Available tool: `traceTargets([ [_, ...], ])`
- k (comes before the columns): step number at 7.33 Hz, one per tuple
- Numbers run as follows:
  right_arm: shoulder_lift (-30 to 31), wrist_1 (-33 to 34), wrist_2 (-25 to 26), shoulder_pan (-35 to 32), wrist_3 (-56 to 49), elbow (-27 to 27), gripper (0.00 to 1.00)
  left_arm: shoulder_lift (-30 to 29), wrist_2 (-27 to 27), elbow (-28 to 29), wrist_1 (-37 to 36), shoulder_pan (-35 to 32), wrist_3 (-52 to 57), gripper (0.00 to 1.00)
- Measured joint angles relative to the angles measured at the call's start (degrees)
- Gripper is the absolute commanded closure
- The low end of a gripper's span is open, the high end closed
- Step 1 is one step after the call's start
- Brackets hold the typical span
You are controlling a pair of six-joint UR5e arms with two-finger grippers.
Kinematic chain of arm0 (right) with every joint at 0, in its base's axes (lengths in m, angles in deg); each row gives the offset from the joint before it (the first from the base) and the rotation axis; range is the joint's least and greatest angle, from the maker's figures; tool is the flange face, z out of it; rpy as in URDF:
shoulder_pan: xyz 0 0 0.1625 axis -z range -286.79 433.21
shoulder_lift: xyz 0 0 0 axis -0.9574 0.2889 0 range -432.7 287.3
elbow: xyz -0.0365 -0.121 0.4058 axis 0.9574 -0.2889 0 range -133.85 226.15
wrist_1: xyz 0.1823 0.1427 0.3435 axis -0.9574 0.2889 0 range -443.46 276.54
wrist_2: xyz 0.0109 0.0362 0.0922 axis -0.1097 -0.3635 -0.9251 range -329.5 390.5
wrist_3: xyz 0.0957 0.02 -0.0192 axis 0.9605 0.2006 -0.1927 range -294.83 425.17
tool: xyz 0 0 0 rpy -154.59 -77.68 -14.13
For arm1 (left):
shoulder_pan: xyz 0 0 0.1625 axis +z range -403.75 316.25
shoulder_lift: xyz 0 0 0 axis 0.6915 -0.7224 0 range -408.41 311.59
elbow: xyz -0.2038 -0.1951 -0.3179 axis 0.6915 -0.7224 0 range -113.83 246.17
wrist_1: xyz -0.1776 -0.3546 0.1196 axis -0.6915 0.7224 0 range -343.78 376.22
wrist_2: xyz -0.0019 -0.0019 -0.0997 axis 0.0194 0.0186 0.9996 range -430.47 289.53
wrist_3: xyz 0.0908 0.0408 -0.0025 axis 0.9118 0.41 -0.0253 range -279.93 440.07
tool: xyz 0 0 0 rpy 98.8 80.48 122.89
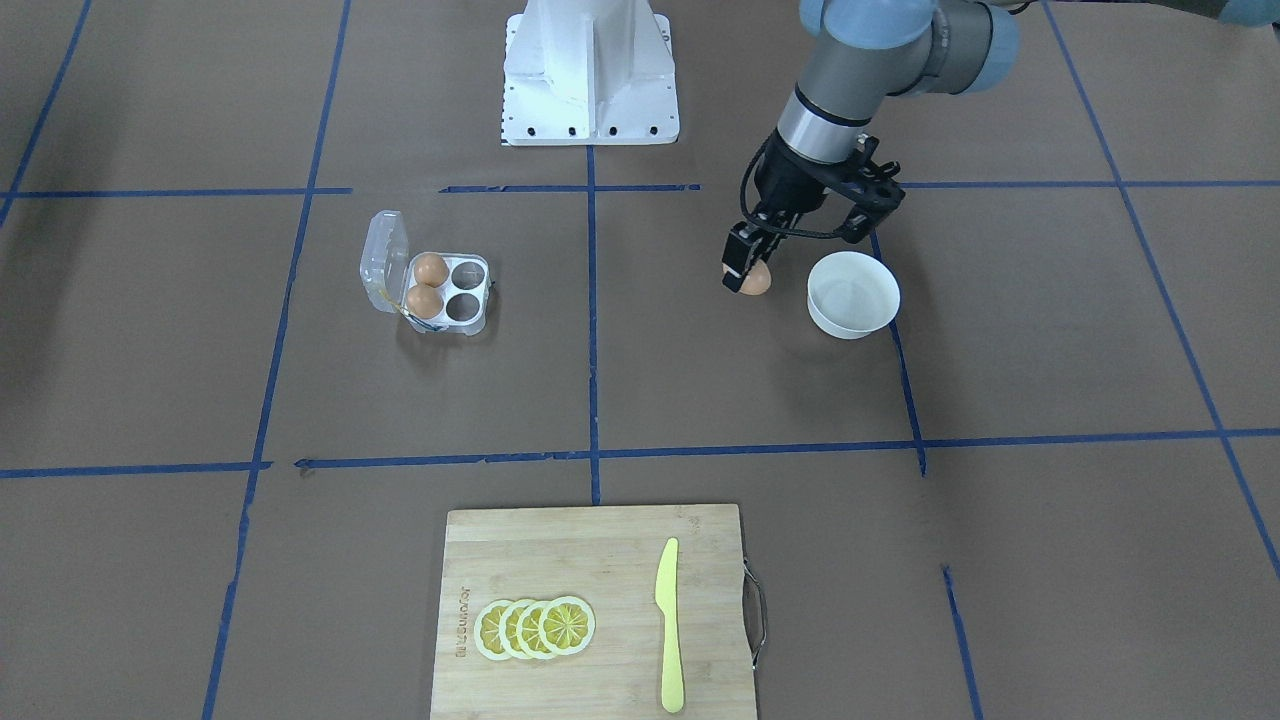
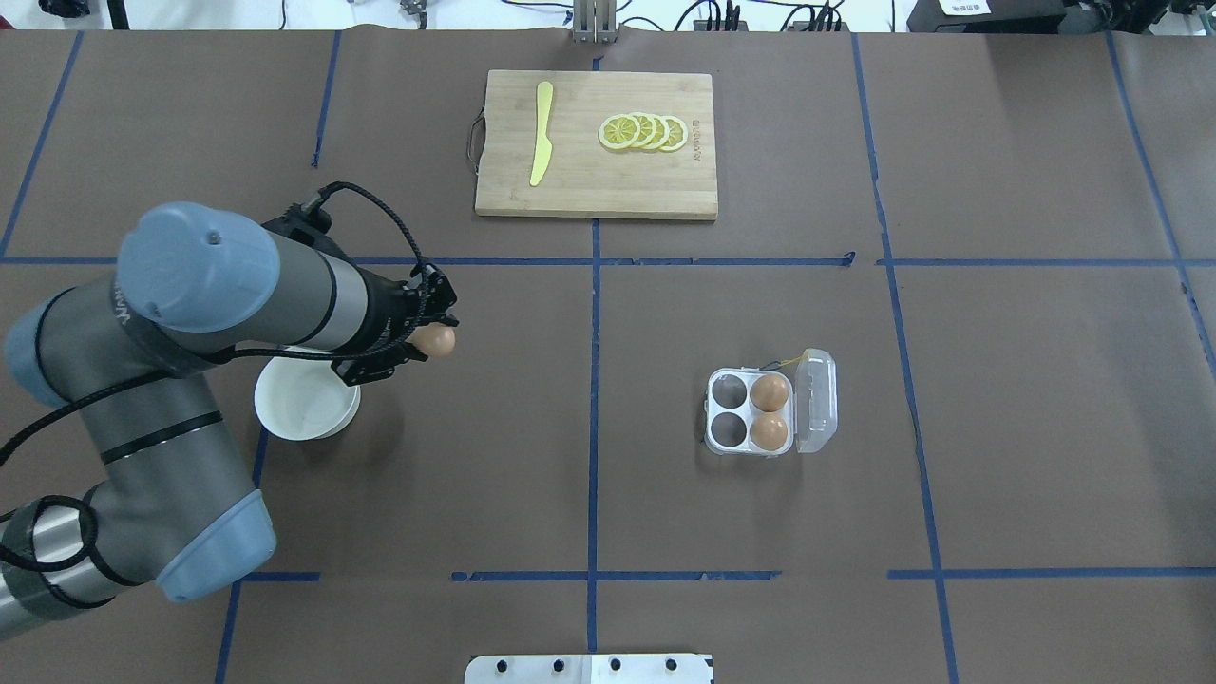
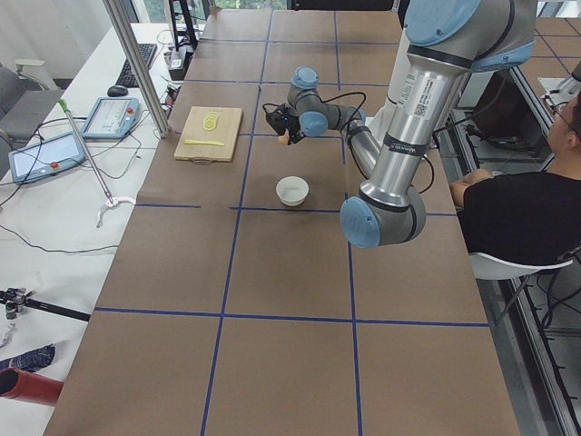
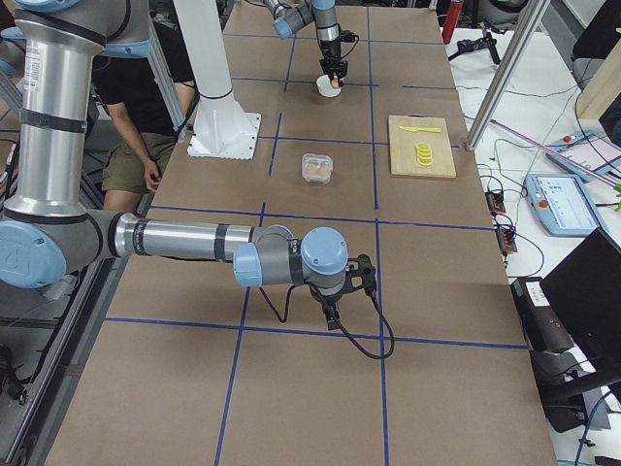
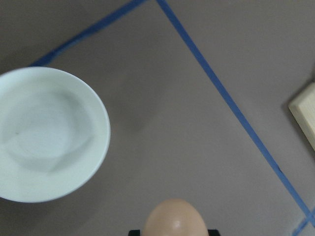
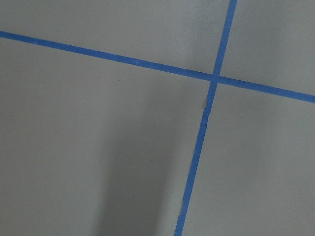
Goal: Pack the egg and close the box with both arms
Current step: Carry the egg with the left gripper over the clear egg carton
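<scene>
My left gripper (image 1: 745, 275) is shut on a light-brown egg (image 1: 757, 281) and holds it above the table, just beside the white bowl (image 1: 853, 294). The egg also shows in the overhead view (image 2: 439, 339) and at the bottom of the left wrist view (image 5: 174, 219). The clear egg box (image 1: 467, 274) lies open, its lid (image 1: 385, 260) folded back. Two brown eggs (image 1: 431, 268) fill the cups next to the lid; the other two cups are empty. My right gripper (image 4: 335, 316) hangs over bare table far from the box; it is wide open.
A wooden cutting board (image 1: 590, 560) with lemon slices (image 1: 535, 628) and a yellow knife (image 1: 668, 620) lies at the table's far side from the robot. The white pedestal base (image 1: 590, 70) stands between the arms. A person sits beside the table (image 3: 517, 200).
</scene>
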Motion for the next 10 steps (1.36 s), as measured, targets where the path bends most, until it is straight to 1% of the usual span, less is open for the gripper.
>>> traceTargets([
  [1, 0.0, 0.0, 0.0, 0.0, -0.1, 0.0, 0.0, -2.0, 0.0, 1.2, 0.1, 0.4, 0.6, 1.0],
  [3, 0.3, -0.1, -0.1, 0.0, -0.2, 0.0, 0.0, -3.2, 0.0, 3.2, 0.7, 1.0, 1.1, 1.0],
  [5, 0.5, 0.0, 0.0, 0.0, 0.0, -0.2, 0.0, -5.5, -1.3, 4.3, 1.0, 3.4, 5.1, 1.0],
  [8, 0.4, -0.1, -2.0, 0.0, 0.4, -1.0, 0.0, -14.7, -5.5, 10.8, 1.3, 7.7, 17.2, 1.0],
  [10, 0.1, -0.1, -2.4, 0.0, 0.3, -2.4, 0.0, -19.5, -7.2, 14.7, 1.5, 9.1, 27.0, 1.0],
])
